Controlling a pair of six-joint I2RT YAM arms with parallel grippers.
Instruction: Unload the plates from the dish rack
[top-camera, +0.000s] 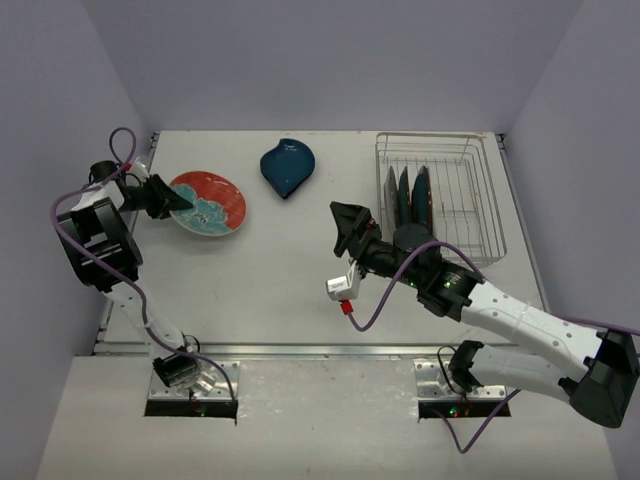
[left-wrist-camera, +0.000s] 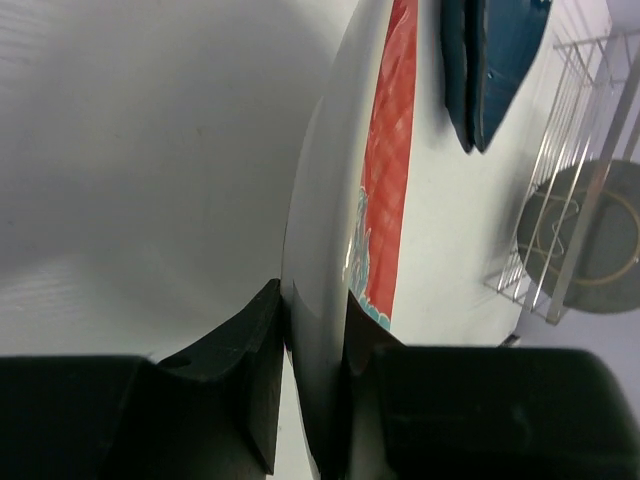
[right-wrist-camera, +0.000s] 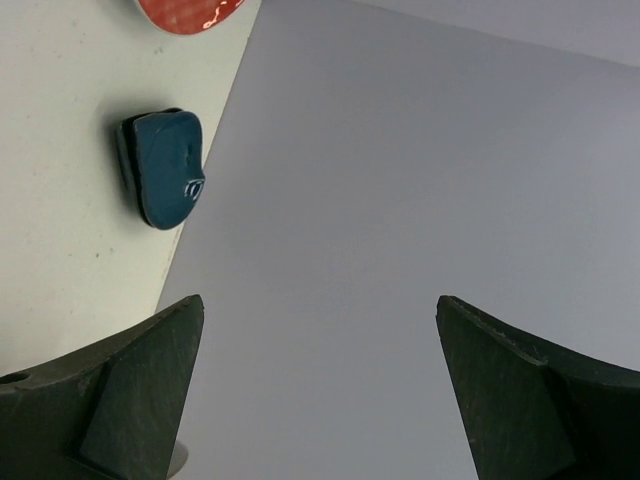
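The white-and-red plate (top-camera: 208, 203) is round, with a red face, a pale blue-white pattern near the middle and a white underside. Its rim sits between the fingers (left-wrist-camera: 255, 350) of the left tool (top-camera: 180, 203), which is clamped on that edge. Whether the plate's far side rests on the worktop (top-camera: 280, 290) cannot be told.

A glossy dark blue leaf-shaped dish (top-camera: 287, 166) lies flat beyond the plate from the left tool, apart from it. From the right tool (top-camera: 340, 228) it lies ahead and off to one side.

Further plates (top-camera: 405, 195), dark and teal, stand on edge side by side in the silvery wire dish rack (top-camera: 440, 195). The rack is just behind the right tool.

The left arm (top-camera: 95, 235) folds back on itself and reaches its tool slanting down toward the plate. The right arm (top-camera: 520, 320) stretches high above the worktop. Its tool hangs with fingers (right-wrist-camera: 130, 390) spread wide and nothing between them.

The worktop is plain off-white. Pale grey-lilac walls (top-camera: 330, 60) close it in on three sides.
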